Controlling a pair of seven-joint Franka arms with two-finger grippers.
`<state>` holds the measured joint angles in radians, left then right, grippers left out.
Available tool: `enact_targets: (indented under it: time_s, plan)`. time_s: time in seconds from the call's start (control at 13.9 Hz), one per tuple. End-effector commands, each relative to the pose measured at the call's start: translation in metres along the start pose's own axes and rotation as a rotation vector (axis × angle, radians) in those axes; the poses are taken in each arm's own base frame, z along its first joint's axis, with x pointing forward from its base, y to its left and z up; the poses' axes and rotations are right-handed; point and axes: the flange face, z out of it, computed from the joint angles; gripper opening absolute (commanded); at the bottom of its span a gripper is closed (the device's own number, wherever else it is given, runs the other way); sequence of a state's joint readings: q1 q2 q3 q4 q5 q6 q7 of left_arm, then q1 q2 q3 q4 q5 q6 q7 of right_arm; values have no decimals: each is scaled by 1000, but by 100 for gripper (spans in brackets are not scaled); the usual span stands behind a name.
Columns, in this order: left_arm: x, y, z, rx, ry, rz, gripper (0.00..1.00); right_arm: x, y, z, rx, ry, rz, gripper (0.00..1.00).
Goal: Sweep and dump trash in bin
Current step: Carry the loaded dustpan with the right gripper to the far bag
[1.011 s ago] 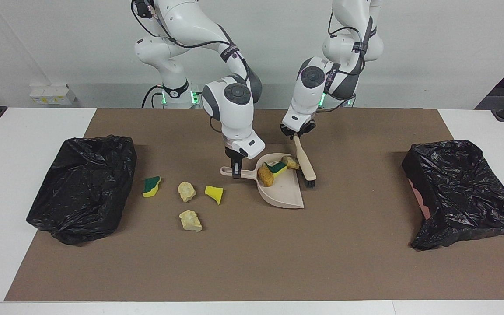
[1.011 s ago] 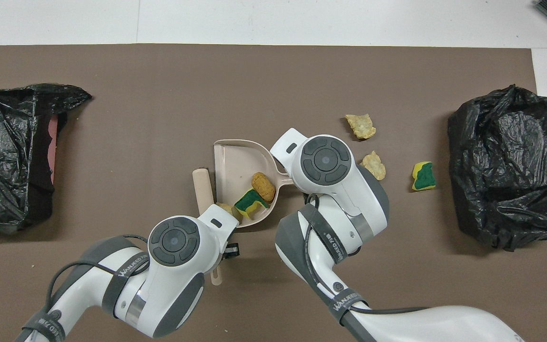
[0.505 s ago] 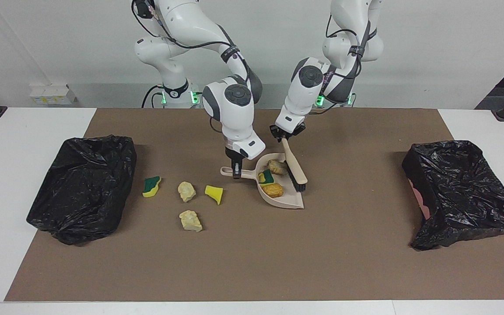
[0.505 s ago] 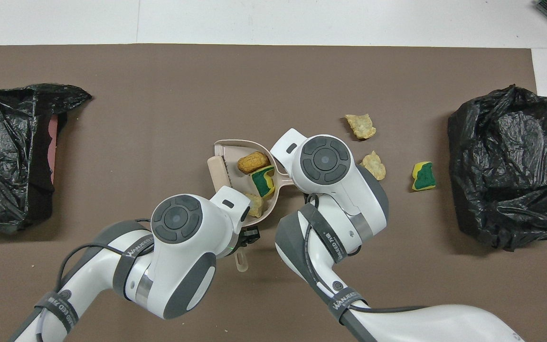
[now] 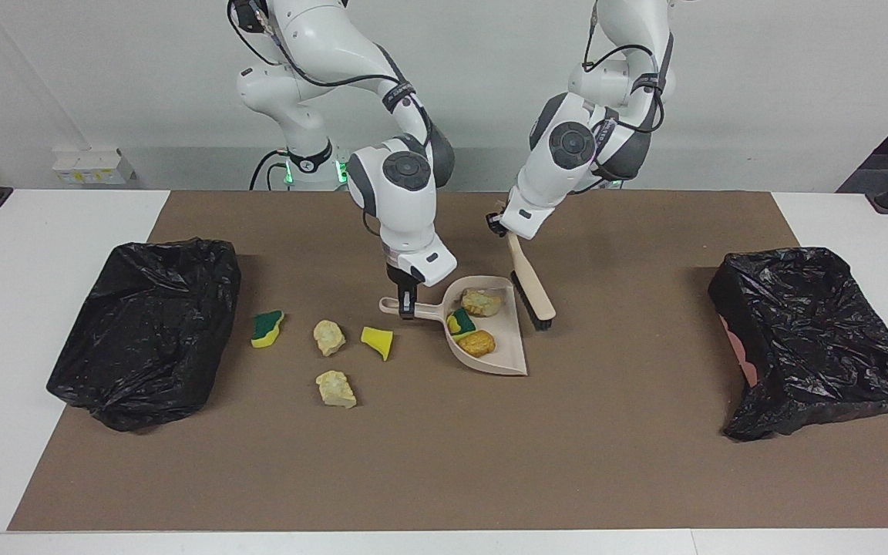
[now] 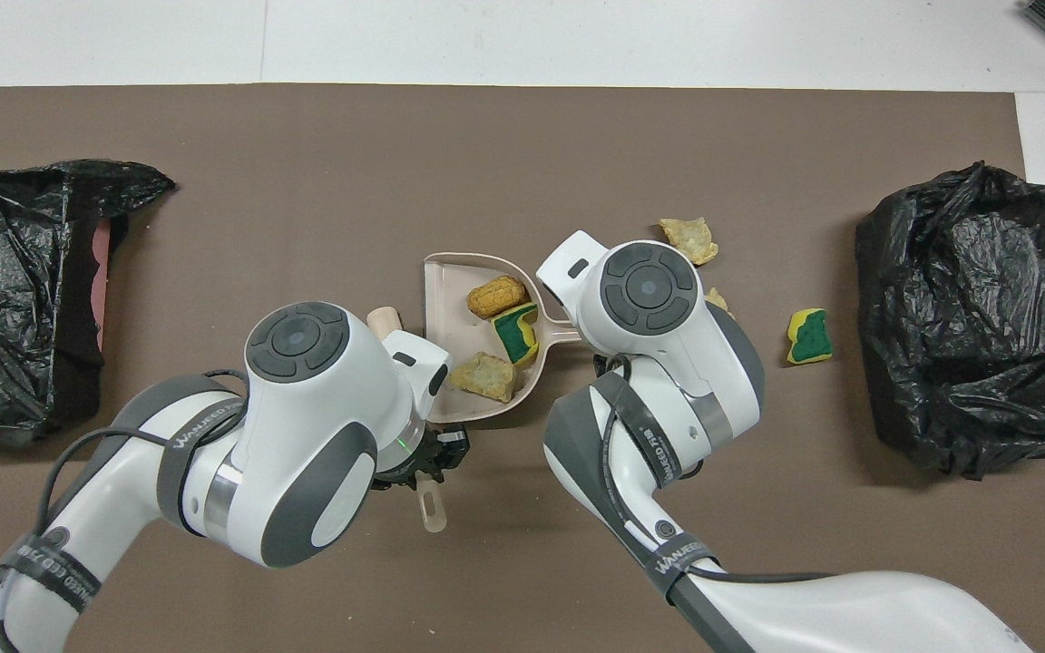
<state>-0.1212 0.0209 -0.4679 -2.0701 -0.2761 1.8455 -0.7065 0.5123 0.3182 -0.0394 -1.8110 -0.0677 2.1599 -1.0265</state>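
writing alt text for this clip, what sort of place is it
Probably a robotics lab test bench, not a home: a white table covered by a brown mat, staged sponge and foam scraps beside a beige dustpan, and black-bagged bins at both ends.

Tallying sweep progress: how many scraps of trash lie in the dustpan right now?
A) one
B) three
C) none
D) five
B: the dustpan holds a pale foam lump, a yellow-and-green sponge piece and an orange-brown lump; four other scraps lie on the mat.
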Motion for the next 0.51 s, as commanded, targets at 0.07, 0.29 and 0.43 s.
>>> enact_targets:
  time_s: [0.07,0.29,0.43]
  plan:
    - [-25,-14,-15,55,20,1,0,-37,14,-31,58,41,21,0]
    - [-64,-7,8,84,71,60,0,-84,25,-67,86,47,70,0]
    - [-89,-3,36,95,98,99,0,-128,36,-82,107,42,86,0]
